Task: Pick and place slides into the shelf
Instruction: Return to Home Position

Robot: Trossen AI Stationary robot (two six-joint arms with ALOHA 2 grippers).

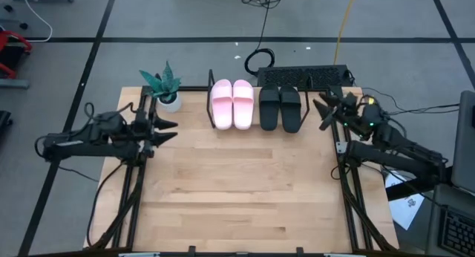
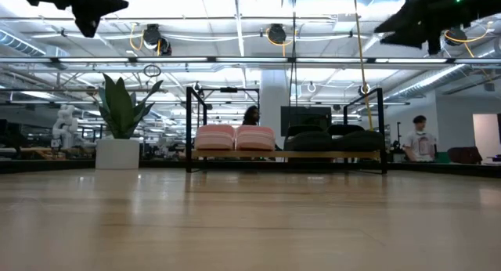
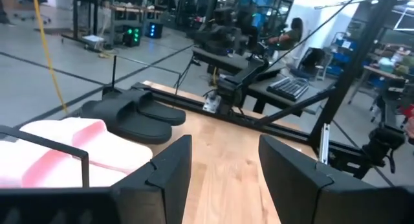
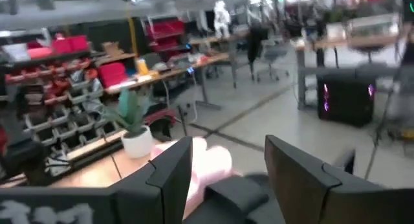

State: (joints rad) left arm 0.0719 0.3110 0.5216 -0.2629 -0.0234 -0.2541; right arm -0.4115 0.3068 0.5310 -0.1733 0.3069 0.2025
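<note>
2 pink slides [image 1: 232,103] and 2 black slides [image 1: 280,107] are sitting side by side on the shelf [image 2: 278,155], in the upper middle of the high view, pink on the left and black just beside them on the right. The left tool [image 1: 171,131] is hovering open above the bench's [image 1: 237,190] left edge, near a potted plant [image 1: 165,86]. The right tool [image 1: 322,113] is hanging open above the right edge, near the black slides.
</note>
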